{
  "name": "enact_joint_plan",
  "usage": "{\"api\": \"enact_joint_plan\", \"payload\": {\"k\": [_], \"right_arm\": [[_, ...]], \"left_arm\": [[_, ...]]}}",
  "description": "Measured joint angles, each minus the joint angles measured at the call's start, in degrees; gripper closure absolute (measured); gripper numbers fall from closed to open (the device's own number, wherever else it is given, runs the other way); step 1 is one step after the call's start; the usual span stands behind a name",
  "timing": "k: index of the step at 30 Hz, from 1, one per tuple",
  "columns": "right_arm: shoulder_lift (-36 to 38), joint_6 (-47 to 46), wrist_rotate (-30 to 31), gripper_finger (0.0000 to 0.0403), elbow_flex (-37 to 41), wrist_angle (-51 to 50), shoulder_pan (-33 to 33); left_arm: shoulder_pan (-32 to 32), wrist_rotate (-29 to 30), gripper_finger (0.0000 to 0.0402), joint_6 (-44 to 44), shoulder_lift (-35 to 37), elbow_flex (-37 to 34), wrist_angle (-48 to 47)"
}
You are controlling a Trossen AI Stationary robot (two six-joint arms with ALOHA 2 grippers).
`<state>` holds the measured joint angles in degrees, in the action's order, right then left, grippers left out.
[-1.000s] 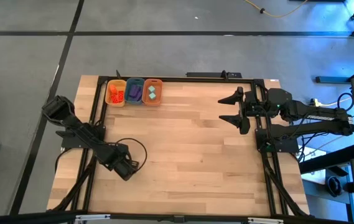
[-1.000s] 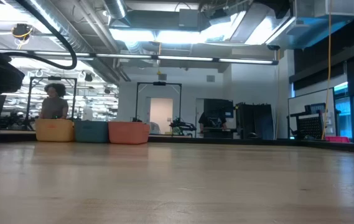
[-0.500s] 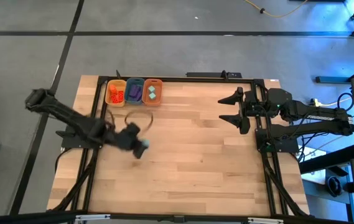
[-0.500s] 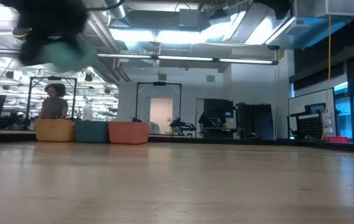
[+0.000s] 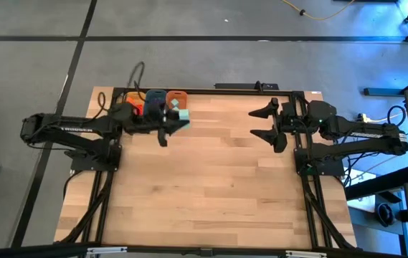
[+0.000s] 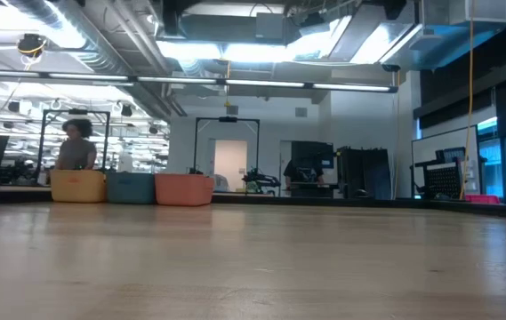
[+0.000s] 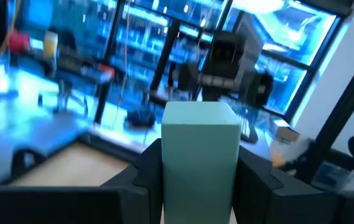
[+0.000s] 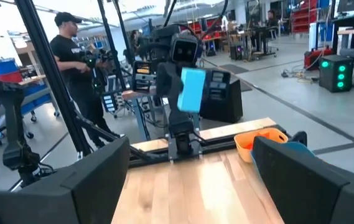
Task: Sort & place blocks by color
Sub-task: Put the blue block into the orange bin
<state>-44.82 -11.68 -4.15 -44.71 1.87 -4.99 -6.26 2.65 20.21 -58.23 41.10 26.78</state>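
Left gripper (image 5: 173, 123) clamped on teal block (image 7: 200, 158) beside tubs (image 5: 133, 112) at 11 o'clock; centre over orange tub (image 5: 180, 95), then release. Right gripper (image 5: 262, 123) apart, waiting at 2 o'clock.

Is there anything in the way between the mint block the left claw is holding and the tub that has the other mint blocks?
Nothing visible blocks it. The left claw holds the mint block right beside the orange tub at the table's far edge, where the other mint blocks lie. The right claw waits across the table, open.

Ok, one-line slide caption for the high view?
Left gripper carries a mint-teal block beside the orange tub; right gripper waits open at the table's right edge.
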Motion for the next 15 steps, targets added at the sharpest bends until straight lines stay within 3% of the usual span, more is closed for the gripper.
{"api": "enact_joint_plan", "payload": {"k": [15], "right_arm": [[-3.84,-4.58,-0.02,0.0059,0.02,2.27,0.0]], "left_arm": [[-0.48,-6.84,0.028,-4.44,0.47,2.24,-1.88]]}}
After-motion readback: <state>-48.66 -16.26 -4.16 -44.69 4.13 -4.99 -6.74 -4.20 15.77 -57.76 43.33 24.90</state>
